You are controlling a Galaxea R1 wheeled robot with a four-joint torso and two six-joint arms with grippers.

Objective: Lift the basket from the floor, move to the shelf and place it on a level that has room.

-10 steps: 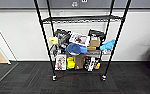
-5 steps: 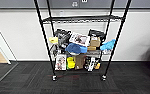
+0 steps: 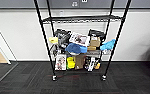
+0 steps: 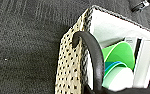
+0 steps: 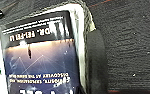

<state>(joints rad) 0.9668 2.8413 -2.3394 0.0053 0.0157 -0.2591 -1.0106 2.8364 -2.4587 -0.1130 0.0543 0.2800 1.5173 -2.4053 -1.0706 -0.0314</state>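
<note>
Judging by both wrist cams, the cream woven basket [image 4: 71, 62] stood on the dark grey carpet [image 4: 23, 45] facing the tall black wire rack [image 3: 82, 18], jaw grip impossible to tell, so its book [image 5: 38, 55] could've tipped out.

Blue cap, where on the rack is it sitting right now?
In the head view the blue cap lies on a lower tier of the rack, near the middle, below a white framed picture and above a yellow item.

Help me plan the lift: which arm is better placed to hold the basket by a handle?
Left, probably: its wrist view shows the dark handle arching free above the basket rim. The right's view has the other handle lying flat against the rim.
</note>
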